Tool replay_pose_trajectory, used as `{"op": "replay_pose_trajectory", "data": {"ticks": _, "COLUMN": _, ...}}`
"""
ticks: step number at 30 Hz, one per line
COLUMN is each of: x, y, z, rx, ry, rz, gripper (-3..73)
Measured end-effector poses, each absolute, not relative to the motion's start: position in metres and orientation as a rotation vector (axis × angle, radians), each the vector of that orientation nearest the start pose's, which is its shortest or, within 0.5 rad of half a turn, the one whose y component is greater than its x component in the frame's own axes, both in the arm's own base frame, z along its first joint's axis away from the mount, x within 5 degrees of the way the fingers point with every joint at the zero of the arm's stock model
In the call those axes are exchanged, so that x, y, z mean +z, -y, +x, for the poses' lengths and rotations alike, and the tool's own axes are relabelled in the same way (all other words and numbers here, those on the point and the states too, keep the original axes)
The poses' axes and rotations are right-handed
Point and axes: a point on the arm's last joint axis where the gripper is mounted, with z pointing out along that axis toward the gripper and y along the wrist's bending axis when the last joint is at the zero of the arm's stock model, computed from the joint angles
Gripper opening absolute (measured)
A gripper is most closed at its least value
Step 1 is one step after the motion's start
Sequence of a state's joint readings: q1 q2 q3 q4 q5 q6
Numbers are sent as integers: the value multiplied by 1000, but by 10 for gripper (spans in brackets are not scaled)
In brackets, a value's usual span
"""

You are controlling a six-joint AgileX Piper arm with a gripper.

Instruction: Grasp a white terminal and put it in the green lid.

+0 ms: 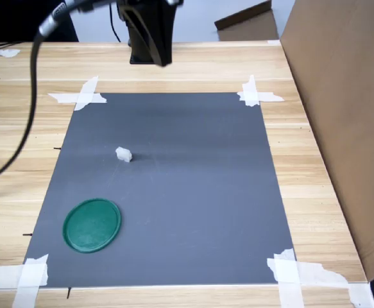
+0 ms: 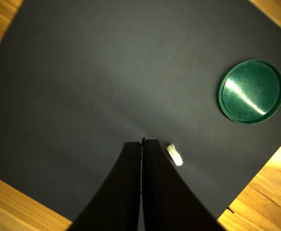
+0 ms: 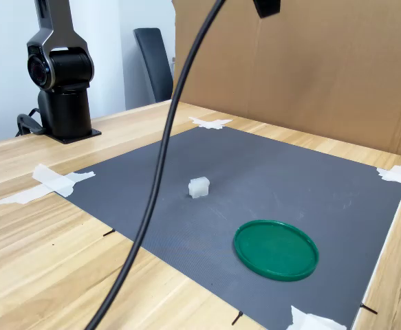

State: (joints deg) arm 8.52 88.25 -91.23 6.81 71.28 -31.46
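Open mat (image 1: 193,192) around white terminal (image 1: 123,154)

white terminal (image 1: 123,154), dark green lid (image 1: 92,224), grey mat (image 1: 193,167), black fingers (image 2: 152,192).

No legible text or markings anywhere.

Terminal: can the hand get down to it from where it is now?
Probably yes. The terminal sits alone on the grey mat, apart from the lid, with nothing over it. The hand is shut and above the mat, so it must open first.
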Motion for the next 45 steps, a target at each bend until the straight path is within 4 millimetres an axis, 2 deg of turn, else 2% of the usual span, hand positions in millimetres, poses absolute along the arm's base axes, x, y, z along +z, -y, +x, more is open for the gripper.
{"op": "replay_pose_trajectory", "data": {"ticks": 6, "x": 354, "y": -50, "z": 334, "rx": -2, "ry": -2579, "rz": -958, "gripper": -28}}
{"op": "replay_pose_trajectory", "data": {"ticks": 10, "x": 350, "y": -35, "z": 338, "rx": -22, "ry": -2590, "rz": -948, "gripper": -28}}
{"op": "replay_pose_trajectory", "data": {"ticks": 11, "x": 350, "y": -28, "z": 339, "rx": -31, "ry": -2596, "rz": -934, "gripper": -28}}
{"op": "replay_pose_trajectory", "data": {"ticks": 12, "x": 350, "y": -4, "z": 340, "rx": -62, "ry": -2609, "rz": -900, "gripper": -28}}
{"op": "replay_pose_trajectory", "data": {"ticks": 16, "x": 351, "y": 10, "z": 340, "rx": -80, "ry": -2616, "rz": -879, "gripper": -28}}
{"op": "replay_pose_trajectory", "data": {"ticks": 20, "x": 365, "y": 34, "z": 326, "rx": -113, "ry": -2572, "rz": -863, "gripper": -28}}
{"op": "replay_pose_trajectory", "data": {"ticks": 22, "x": 367, "y": 32, "z": 315, "rx": -104, "ry": -2556, "rz": -892, "gripper": -28}}
{"op": "replay_pose_trajectory", "data": {"ticks": 24, "x": 356, "y": 27, "z": 298, "rx": -52, "ry": -2564, "rz": -949, "gripper": -26}}
{"op": "replay_pose_trajectory", "data": {"ticks": 29, "x": 338, "y": 28, "z": 288, "rx": -28, "ry": -2591, "rz": -1044, "gripper": 7}}
{"op": "replay_pose_trajectory", "data": {"ticks": 31, "x": 333, "y": 31, "z": 287, "rx": -57, "ry": -2595, "rz": -1097, "gripper": 133}}
{"op": "replay_pose_trajectory", "data": {"ticks": 32, "x": 333, "y": 31, "z": 287, "rx": -67, "ry": -2593, "rz": -1110, "gripper": 259}}
{"op": "replay_pose_trajectory", "data": {"ticks": 34, "x": 333, "y": 31, "z": 287, "rx": -72, "ry": -2587, "rz": -1110, "gripper": 462}}
{"op": "replay_pose_trajectory", "data": {"ticks": 35, "x": 334, "y": 31, "z": 288, "rx": -74, "ry": -2585, "rz": -1109, "gripper": 503}}
{"op": "replay_pose_trajectory", "data": {"ticks": 36, "x": 334, "y": 31, "z": 288, "rx": -78, "ry": -2580, "rz": -1106, "gripper": 577}}
{"op": "replay_pose_trajectory", "data": {"ticks": 39, "x": 329, "y": 31, "z": 288, "rx": -73, "ry": -2585, "rz": -1104, "gripper": 677}}
{"op": "replay_pose_trajectory", "data": {"ticks": 40, "x": 310, "y": 32, "z": 282, "rx": -47, "ry": -2643, "rz": -1117, "gripper": 696}}
{"op": "replay_pose_trajectory", "data": {"ticks": 45, "x": 297, "y": 33, "z": 286, "rx": -63, "ry": -2662, "rz": -1040, "gripper": 691}}
